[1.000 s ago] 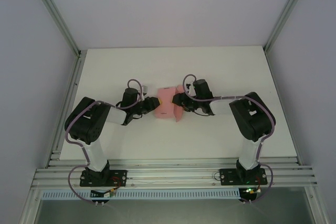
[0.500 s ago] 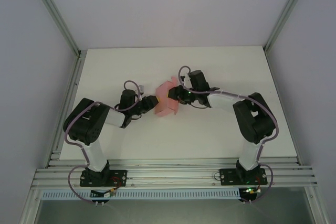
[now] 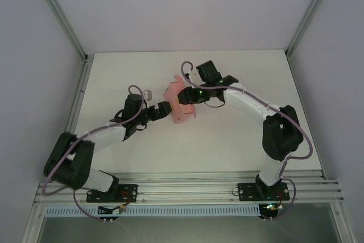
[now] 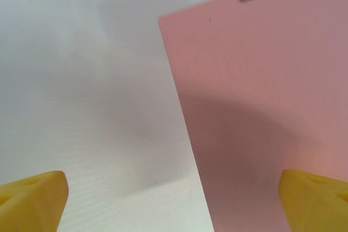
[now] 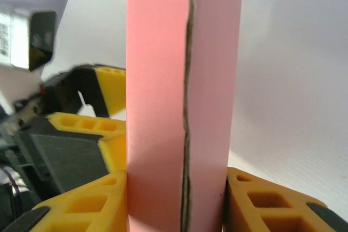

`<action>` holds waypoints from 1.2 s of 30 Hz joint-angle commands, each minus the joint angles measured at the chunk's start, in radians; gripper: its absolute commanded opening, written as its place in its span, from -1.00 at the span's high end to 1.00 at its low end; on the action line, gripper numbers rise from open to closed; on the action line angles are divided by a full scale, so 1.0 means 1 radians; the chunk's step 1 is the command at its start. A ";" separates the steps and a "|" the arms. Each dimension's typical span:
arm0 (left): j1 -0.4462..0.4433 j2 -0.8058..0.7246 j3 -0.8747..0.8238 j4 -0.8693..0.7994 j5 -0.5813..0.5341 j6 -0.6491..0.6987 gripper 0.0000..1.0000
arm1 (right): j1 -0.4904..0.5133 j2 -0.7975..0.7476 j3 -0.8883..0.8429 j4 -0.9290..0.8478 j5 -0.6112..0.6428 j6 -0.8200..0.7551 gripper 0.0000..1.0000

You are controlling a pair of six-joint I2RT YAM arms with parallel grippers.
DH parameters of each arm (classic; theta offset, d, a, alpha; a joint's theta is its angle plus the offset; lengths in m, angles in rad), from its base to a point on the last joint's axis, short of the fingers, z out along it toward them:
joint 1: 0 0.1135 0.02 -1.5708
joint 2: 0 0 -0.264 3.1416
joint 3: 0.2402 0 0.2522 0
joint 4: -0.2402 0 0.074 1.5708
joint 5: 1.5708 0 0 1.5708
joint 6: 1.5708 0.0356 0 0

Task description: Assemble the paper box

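Box: pink thin-card paper box (image 3: 178, 106), up at the middle of the white desk (image 3: 239, 135), between the two arms.
Long axis: in the right wrist view it runs straight out ahead of the fingers, away from the camera; a seamed corner edge faces the lens.
Heading: from above, the box sits skewed to the desk edges, with a flap sticking out on the near right.
Right pincer: right pincer (image 3: 191, 95) is clamped on the box, one yellow finger (image 5: 87, 205) pressed on each broad side.
Left pincer: left pincer (image 3: 165, 110) has its jaws spread wide, just beside the box's near-left side; from its wrist camera one pink panel fills the right half.
Change: a second ago the left jaws were nearly closed at the box's left edge, and now they've sprung apart!
Change, box: it has moved toward the far side and turned, and the right arm is stretched further out.
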 commanded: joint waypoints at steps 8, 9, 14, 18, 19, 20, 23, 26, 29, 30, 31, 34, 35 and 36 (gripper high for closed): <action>0.102 -0.289 0.074 -0.449 -0.268 0.070 -0.99 | 0.071 0.111 0.253 -0.353 0.154 -0.653 0.23; 0.108 -0.295 0.071 -0.450 -0.256 0.066 -1.00 | 0.072 0.122 0.275 -0.377 0.134 -0.685 0.23; 0.151 -0.300 0.016 -0.372 -0.052 0.129 -1.00 | 0.104 0.128 0.229 -0.454 0.086 -1.010 0.13; 0.162 -0.282 -0.075 -0.132 0.308 0.254 -0.99 | 0.118 0.159 0.228 -0.474 0.162 -1.123 0.13; 0.162 -0.272 -0.087 -0.074 0.347 0.252 -1.00 | 0.117 0.167 0.234 -0.477 0.180 -1.141 0.14; 0.162 -0.256 -0.098 -0.026 0.373 0.252 -1.00 | 0.117 0.176 0.242 -0.486 0.192 -1.152 0.13; 0.163 -0.204 -0.087 0.018 0.444 0.319 -1.00 | 0.118 0.195 0.253 -0.500 0.215 -1.174 0.10; 0.163 -0.157 -0.075 0.026 0.539 0.487 -0.99 | 0.118 0.206 0.250 -0.503 0.211 -1.191 0.09; 0.163 -0.085 -0.058 0.087 0.510 0.499 -1.00 | 0.116 0.209 0.245 -0.498 0.181 -1.197 0.09; 0.164 -0.050 -0.042 0.091 0.513 0.490 -0.96 | 0.116 0.209 0.242 -0.498 0.176 -1.200 0.08; 0.164 -0.020 -0.021 0.084 0.530 0.486 -0.93 | 0.116 0.212 0.240 -0.498 0.177 -1.201 0.08; 0.163 0.069 0.047 0.052 0.628 0.484 -0.74 | 0.113 0.229 0.248 -0.509 0.180 -1.205 0.07; 0.163 0.094 0.069 0.042 0.656 0.488 -0.67 | 0.113 0.233 0.253 -0.513 0.182 -1.203 0.07; 0.163 0.121 0.090 0.034 0.666 0.481 -0.61 | 0.110 0.239 0.258 -0.517 0.179 -1.203 0.07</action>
